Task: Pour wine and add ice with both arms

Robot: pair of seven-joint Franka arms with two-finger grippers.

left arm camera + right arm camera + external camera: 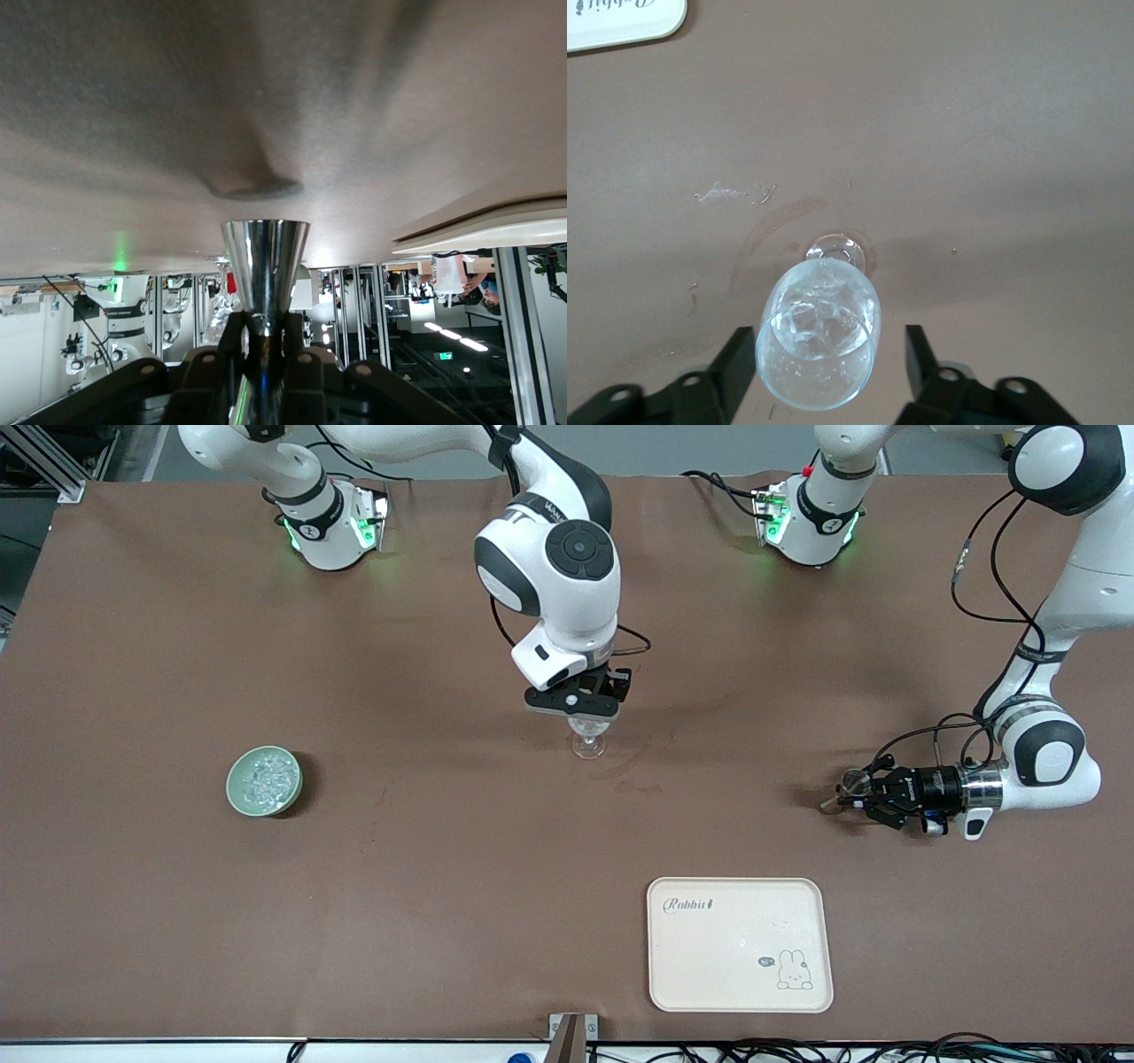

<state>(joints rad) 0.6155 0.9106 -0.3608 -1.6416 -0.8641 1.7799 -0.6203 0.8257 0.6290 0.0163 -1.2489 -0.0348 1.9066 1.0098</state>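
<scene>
My right hand (572, 707) hangs wide open straight over the upright glass (588, 739) mid-table, ice (816, 319) already inside, more ice in the bowl (264, 780). Left hand (852, 790), well in from its table edge, grips a metal cup (264, 263).

Clear stemmed glass (588, 741) stands mid-table; the round green bowl of ice (264, 780) sits toward the right arm's end of it, the cream rectangular tray (740, 944) nearer the camera.

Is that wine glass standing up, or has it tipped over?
Upright. The wine glass stands on its foot on the table, between the right gripper's open fingers, which don't touch it.
</scene>
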